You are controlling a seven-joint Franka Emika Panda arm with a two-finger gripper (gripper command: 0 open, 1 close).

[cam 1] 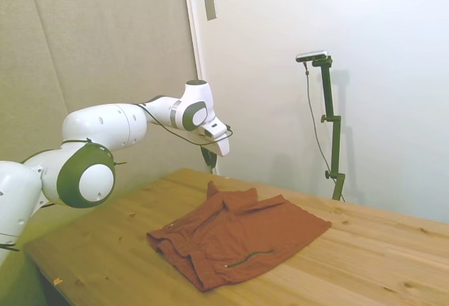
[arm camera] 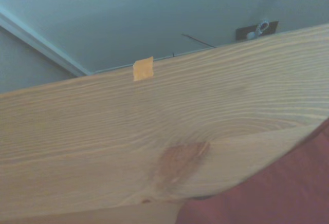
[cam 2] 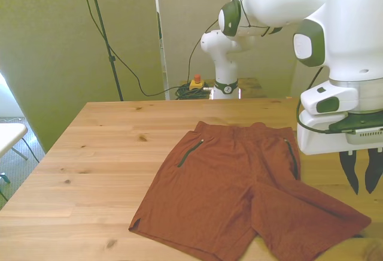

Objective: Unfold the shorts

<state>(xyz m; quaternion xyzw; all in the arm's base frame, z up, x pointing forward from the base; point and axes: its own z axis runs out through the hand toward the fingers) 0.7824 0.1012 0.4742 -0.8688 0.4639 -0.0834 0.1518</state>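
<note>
Shorts: spread nearly flat on bench, one hem lapped; end effector raised alongside, fingers slightly parted, empty; next, judged: flatten remaining overlap.

The arm is glossy white, built of rounded, bulging shells with dark olive-grey rings and caps at the joints. A thin black cable loops loosely along its outside toward the wrist, and small dark dots that may be screw holes mark the shells. The gripper has a boxy white body with grey insets and two dark, tapering fingers.
</note>
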